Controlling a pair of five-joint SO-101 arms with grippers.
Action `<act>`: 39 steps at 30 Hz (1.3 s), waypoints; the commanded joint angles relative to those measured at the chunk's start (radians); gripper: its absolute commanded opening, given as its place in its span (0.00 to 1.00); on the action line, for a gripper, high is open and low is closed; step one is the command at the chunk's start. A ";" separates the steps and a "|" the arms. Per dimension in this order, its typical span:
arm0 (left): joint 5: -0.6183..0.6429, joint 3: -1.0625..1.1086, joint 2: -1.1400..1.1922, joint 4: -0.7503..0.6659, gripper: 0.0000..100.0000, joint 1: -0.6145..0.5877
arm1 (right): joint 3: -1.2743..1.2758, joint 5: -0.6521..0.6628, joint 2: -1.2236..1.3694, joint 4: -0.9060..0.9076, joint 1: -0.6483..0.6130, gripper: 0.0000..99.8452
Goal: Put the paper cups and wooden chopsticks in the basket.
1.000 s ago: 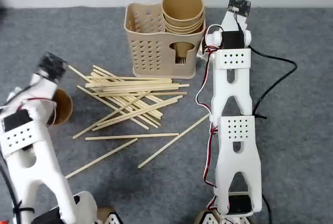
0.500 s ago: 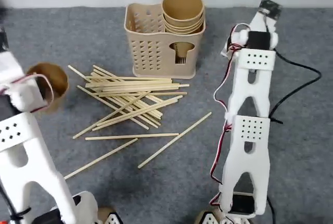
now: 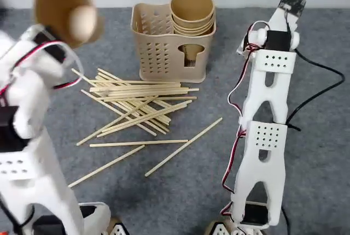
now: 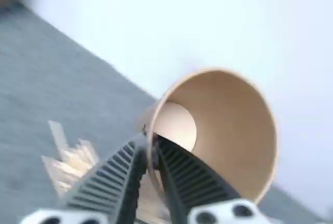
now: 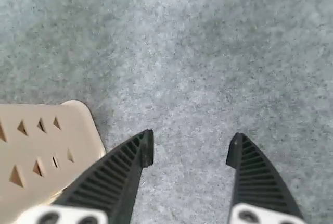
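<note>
Brown paper cup (image 3: 68, 13) pinched at rim by left tool (image 4: 151, 148), held high and tilted, well left of basket (image 3: 164, 54). Best: carry over cup stack (image 3: 191, 6), turn mouth-up, nest, then release. Right tool (image 5: 190, 153) wide, empty, beside basket. Chopsticks (image 3: 134, 104) scattered on desk (image 3: 317, 164).

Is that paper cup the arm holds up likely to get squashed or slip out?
Probably light: the left gripper holds the paper cup by pinching one wall. That thin wall may dent, though the mouth looks round. Held tilted by one edge, it might pivot or slip.
</note>
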 commanded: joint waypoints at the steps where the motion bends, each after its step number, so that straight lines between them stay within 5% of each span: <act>1: 0.155 -0.068 0.028 -0.083 0.01 0.114 | -0.040 -0.006 -0.090 0.044 0.010 0.24; 12: 0.252 -0.150 0.273 -0.396 0.01 0.161 | -0.040 -0.006 -0.088 0.044 0.012 0.24; 21: 0.259 -0.596 0.562 -0.229 0.01 0.302 | -0.038 -0.006 -0.079 0.044 0.002 0.24; 26: 0.084 -0.710 0.632 -0.051 0.01 0.387 | -0.038 -0.006 -0.079 0.044 -0.001 0.24; 39: 0.032 -0.713 0.746 -0.153 0.01 0.364 | -0.038 -0.006 -0.088 0.044 -0.001 0.24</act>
